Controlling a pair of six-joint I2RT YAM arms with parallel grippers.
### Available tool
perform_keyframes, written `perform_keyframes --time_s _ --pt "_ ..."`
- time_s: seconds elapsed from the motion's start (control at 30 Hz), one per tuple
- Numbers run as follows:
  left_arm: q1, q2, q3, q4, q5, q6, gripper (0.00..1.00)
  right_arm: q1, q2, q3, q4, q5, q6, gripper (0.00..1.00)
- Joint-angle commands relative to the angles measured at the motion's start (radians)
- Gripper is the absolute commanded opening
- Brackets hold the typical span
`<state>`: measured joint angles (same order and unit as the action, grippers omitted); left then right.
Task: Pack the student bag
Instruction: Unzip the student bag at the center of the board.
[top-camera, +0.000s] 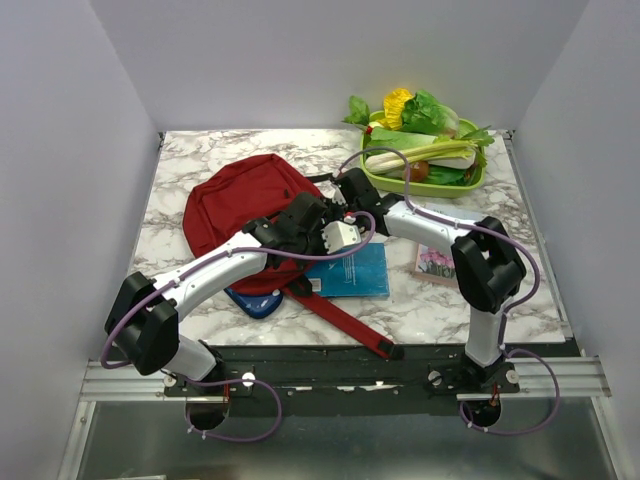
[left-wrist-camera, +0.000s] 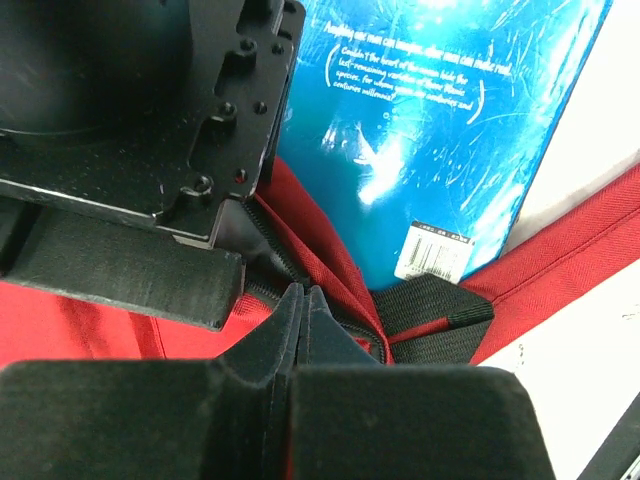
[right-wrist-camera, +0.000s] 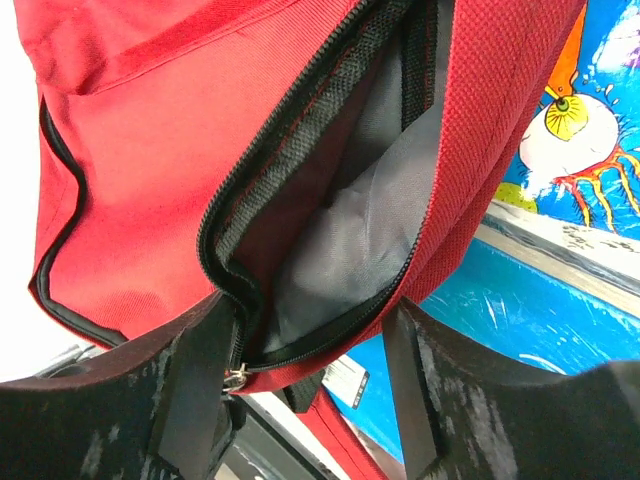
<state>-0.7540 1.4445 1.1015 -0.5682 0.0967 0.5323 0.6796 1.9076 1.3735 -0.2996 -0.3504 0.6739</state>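
Top external view shows the bag (top-camera: 240, 200) lying on the left half of the table (top-camera: 440, 310). Both arms reach to its near right edge. A blue book (top-camera: 350, 270) lies flat just beside the bag, and a green tray (top-camera: 475, 180) with vegetables stands well apart at the far right.

In the left wrist view, the left gripper (left-wrist-camera: 300, 312) has its fingers pressed together. They seem to pinch the red fabric near the zip, but the tips hide the contact itself, so I am not fully sure.

In the right wrist view, the right gripper (right-wrist-camera: 305, 310) has its fingers spread wide. The lower edge of the bag's mouth sits between them and nothing is squeezed. The zip (right-wrist-camera: 290, 130) is undone here and the grey lining (right-wrist-camera: 340, 240) shows inside. I can see nothing in that part of the bag.

I judge that the step in hand is opening the bag and holding its mouth ready, so packing has hardly begun. The next move calls for one arm to keep the fabric lifted so the mouth does not fall shut. The other arm should go for the book, which is the nearest thing. The book is flat on the table and will need a grip at its edge. It should also enter the mouth along its length, because the opening looks narrow.
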Motion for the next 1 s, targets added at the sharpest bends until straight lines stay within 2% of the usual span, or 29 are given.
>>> perform_keyframes --time_s 0.0,0.17,0.2,0.23,0.67,0.97 --pt "0.002 0.002 0.020 -0.006 0.044 -0.012 0.00 0.008 0.036 0.025 0.027 -0.015 0.023 0.63" --pt "0.002 -0.001 0.014 -0.006 0.051 -0.012 0.00 0.006 0.030 0.044 0.024 0.024 0.015 0.27" --pt "0.001 -0.001 0.008 -0.009 0.051 -0.012 0.00 0.006 0.030 0.050 0.019 0.036 0.010 0.15" --pt "0.001 -0.002 0.005 -0.010 0.049 -0.012 0.00 0.005 0.030 0.062 0.010 0.040 0.009 0.11" --pt "0.002 -0.111 -0.008 -0.127 0.034 -0.015 0.00 -0.089 0.013 0.052 -0.006 0.099 -0.033 0.03" --pt "0.024 -0.245 -0.118 -0.203 -0.067 -0.026 0.00 -0.121 0.004 0.015 -0.024 0.165 -0.062 0.01"
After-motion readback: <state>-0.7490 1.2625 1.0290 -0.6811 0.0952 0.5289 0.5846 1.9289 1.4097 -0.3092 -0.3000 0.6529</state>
